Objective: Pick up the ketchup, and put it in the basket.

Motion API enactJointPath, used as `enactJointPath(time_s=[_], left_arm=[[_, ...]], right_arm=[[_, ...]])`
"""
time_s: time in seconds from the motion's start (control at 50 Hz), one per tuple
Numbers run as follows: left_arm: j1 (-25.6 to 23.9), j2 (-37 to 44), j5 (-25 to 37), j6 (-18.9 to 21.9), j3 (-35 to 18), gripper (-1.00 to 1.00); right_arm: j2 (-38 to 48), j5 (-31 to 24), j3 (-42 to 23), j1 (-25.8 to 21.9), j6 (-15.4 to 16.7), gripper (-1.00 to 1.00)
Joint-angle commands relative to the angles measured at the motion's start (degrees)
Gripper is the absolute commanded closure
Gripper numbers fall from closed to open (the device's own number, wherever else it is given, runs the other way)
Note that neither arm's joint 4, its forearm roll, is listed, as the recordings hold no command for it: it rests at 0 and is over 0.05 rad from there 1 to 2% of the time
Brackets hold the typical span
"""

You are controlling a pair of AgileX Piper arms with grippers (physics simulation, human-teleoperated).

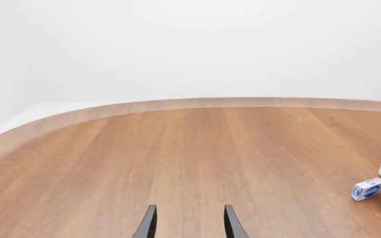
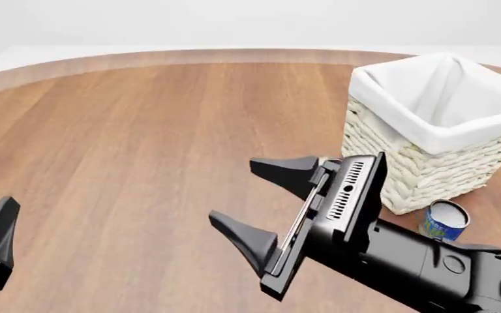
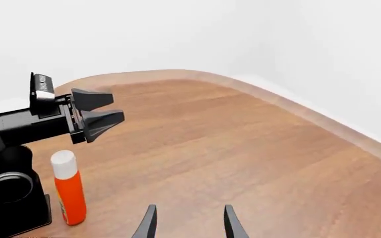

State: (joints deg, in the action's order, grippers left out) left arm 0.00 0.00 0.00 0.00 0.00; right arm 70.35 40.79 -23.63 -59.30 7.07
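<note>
The ketchup [image 3: 69, 188], a red-orange bottle with a white cap, stands upright on the wooden table [image 2: 146, 150] just beside the base of the left arm, untouched, with the left gripper [image 3: 104, 113] held out over the table past it, fingers spread and empty. The right gripper [image 2: 263, 199] hovers near the basket [image 2: 429, 137], also spread wide and holding nothing. A blue-and-white can [image 2: 443, 220] sits against the basket's near side.
</note>
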Motion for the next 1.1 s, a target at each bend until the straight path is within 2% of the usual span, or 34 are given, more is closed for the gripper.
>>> enactJointPath(time_s=[0.02, 0.16, 0.48, 0.6, 1.1], left_arm=[[0.00, 0.00, 0.00, 0.00, 0.00, -1.00], [0.00, 0.00, 0.00, 0.00, 0.00, -1.00], [0.00, 0.00, 0.00, 0.00, 0.00, -1.00], [0.00, 0.00, 0.00, 0.00, 0.00, -1.00], [0.00, 0.00, 0.00, 0.00, 0.00, -1.00]], right_arm=[[5.24, -0.11, -3.51, -3.02, -0.44, -1.00], [9.21, -2.07, -7.09, -6.15, -1.65, -1.00], [13.31, -4.51, -11.86, -8.71, -2.64, -1.00], [14.67, -5.50, -13.66, -9.07, -4.61, -1.00], [21.21, -9.39, -20.53, -13.39, -9.28, -1.00]])
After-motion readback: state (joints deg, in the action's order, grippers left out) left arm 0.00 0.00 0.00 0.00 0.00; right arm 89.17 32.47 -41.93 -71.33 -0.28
